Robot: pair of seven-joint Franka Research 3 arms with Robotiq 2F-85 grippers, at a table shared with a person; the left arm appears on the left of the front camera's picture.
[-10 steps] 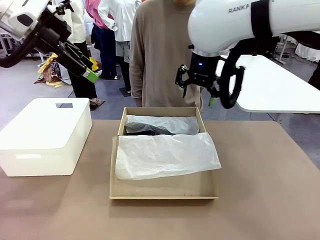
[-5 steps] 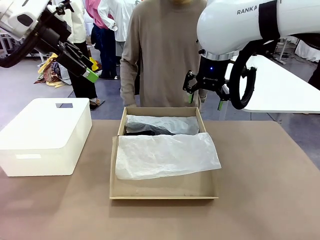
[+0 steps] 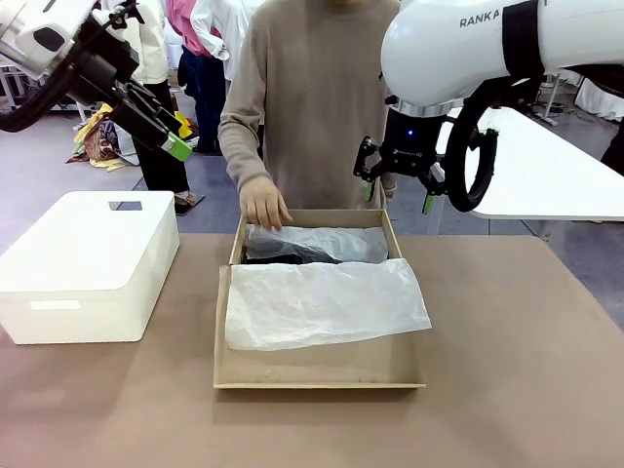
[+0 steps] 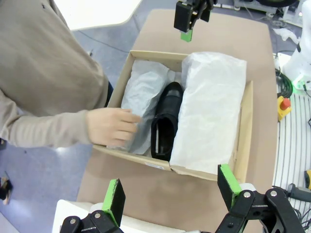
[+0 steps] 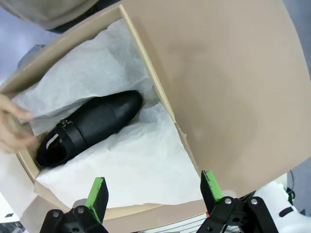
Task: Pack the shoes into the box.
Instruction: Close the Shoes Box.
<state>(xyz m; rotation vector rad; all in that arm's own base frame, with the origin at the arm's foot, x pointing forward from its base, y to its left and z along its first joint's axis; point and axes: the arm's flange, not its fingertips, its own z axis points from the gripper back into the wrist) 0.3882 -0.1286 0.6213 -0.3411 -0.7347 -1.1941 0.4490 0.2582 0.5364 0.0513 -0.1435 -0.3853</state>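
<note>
Shoe: one black shoe (image 5: 90,127) is seen in the far half of the box (image 3: 322,375), bedded in white tissue (image 3: 322,302).
Box: set open on the desk (image 3: 526,370).
Person's hand (image 3: 261,205): laid on the tissue at the shoe's heel end.
Robot's left hand (image 4: 171,191): fingers apart, empty, raised well clear.
Robot's right hand (image 3: 398,195): fingers apart, empty, above the far right corner.
Advice: the tissue is best folded over the shoe while both robot hands are held high.

Person's hand (image 3: 263,205) over box (image 3: 322,375) far-left corner; tissue (image 3: 322,302) covers near half; table (image 3: 526,331) right of box bare
</note>
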